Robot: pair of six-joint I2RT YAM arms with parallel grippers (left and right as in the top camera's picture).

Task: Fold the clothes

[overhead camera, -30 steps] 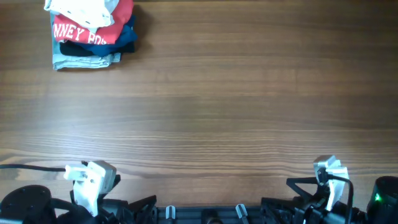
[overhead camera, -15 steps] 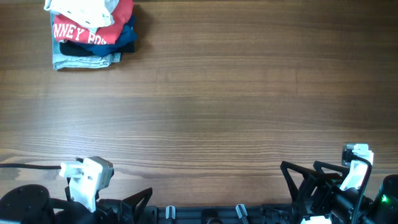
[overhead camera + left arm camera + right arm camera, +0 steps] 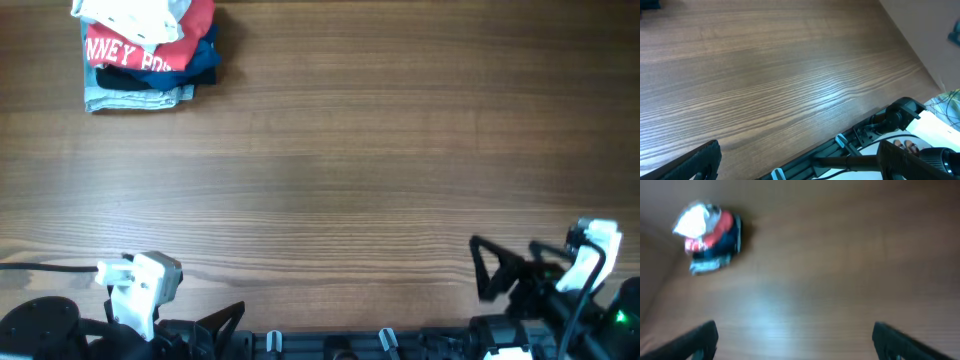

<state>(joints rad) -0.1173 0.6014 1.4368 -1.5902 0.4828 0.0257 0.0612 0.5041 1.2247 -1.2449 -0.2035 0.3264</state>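
The bench (image 3: pixel 380 150) is brown wood-grain board, smooth and slightly glossy, with long streaks running across the frame. In the upper left corner of the overhead view sits one pile of at least five garments. On top lies the T-shirt (image 3: pixel 125 20), thin white fabric, crumpled and lumpy rather than flat. Under it is a red garment (image 3: pixel 160 55) with white block letters, then a navy one (image 3: pixel 205 60) showing at the pile's right edge, a black one, and at the bottom a pale blue one (image 3: pixel 135 98), folded square. In the right wrist view the pile is a blur in the upper left.

Two arms rest along the bottom edge, well apart from the pile. The left arm's white wrist block lies in the lower left corner. Its hand (image 3: pixel 800 150) points along the bench edge, and in its own camera the two dark fingers stand wide apart, grasping nothing. The right hand (image 3: pixel 482 268), in the lower right, points left across the bench with its black fingers spread wide and nothing between them.
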